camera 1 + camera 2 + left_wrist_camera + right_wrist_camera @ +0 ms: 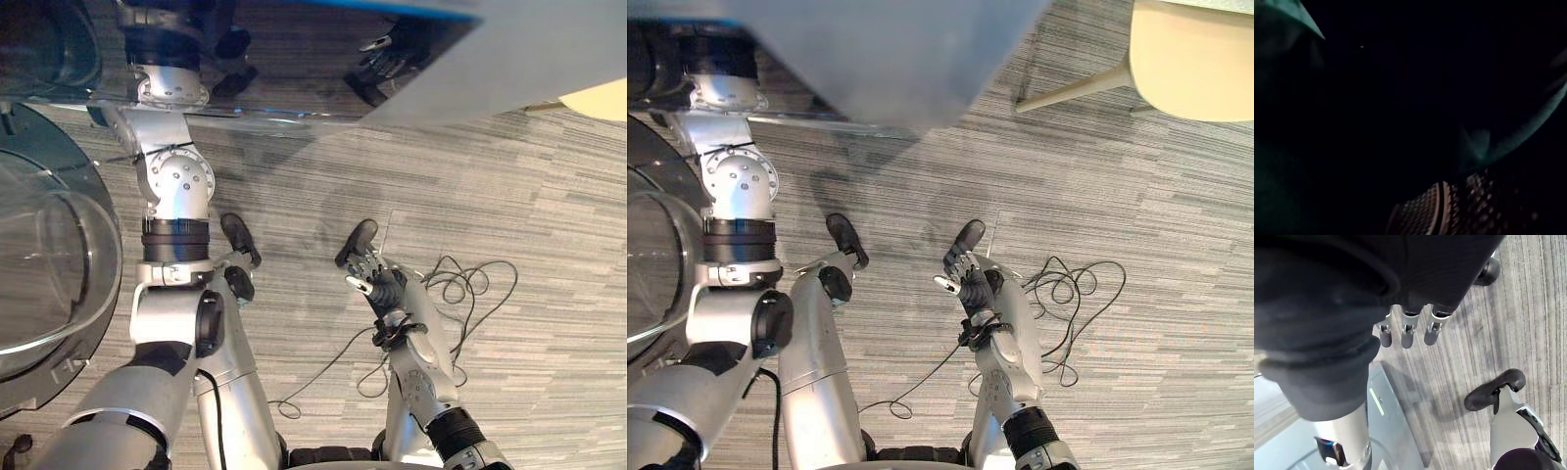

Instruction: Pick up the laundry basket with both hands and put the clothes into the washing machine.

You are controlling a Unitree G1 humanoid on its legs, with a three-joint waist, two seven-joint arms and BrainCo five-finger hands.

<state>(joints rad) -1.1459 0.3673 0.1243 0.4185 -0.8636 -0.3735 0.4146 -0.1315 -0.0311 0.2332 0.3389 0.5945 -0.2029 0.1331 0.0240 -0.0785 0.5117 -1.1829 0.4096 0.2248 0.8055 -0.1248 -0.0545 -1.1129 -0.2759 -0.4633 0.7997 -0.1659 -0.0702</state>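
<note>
The washing machine (294, 59) stands ahead with a glossy dark front, and its round glass door (49, 264) hangs open on my left. My left arm (176, 176) reaches up into the machine's opening, where the hand is hidden. In the left wrist view it is dark: pale cloth (1513, 137) lies over the perforated drum wall (1449, 210). My right hand (377, 279) hangs low over the carpet, empty. Its fingers (1408, 333) are straight and relaxed.
A cream chair (1195, 59) stands at the far right on the grey striped carpet (509, 196). The open door takes up the room on my left side.
</note>
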